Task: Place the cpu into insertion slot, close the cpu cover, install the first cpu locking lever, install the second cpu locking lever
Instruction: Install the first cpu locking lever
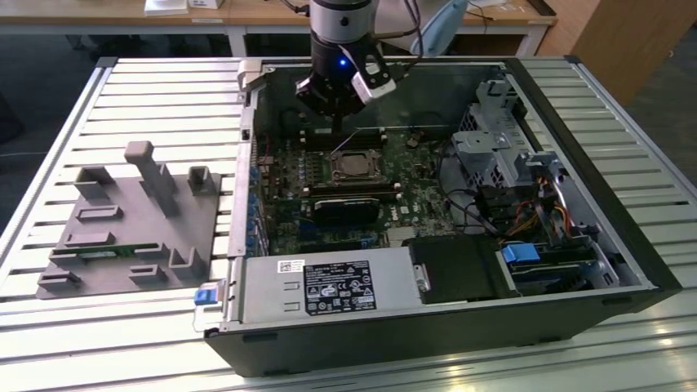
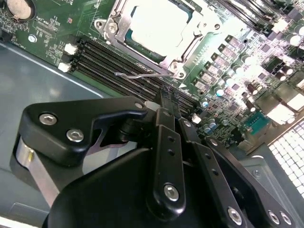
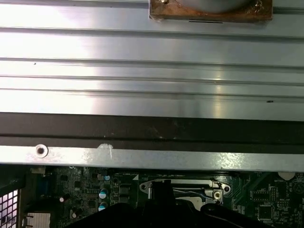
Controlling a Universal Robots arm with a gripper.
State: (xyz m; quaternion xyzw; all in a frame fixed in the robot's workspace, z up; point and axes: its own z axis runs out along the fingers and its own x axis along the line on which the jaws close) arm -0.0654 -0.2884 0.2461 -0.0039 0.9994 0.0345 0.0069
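The cpu [image 2: 159, 26] sits in the insertion slot [image 1: 354, 167], the cpu cover [image 2: 114, 23] down around it. The claw [image 2: 167, 102], closed and empty, hovers beside a locking lever [image 2: 142, 74]; lever installation appears in hand.

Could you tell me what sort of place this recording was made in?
Probably a robotics lab or workshop: an open computer case lies on a slatted metal table, a grey fixture sits beside it, and wooden desks stand behind.

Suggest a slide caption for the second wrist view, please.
Gripper poised beside the socket, cpu seated under the closed cpu cover.
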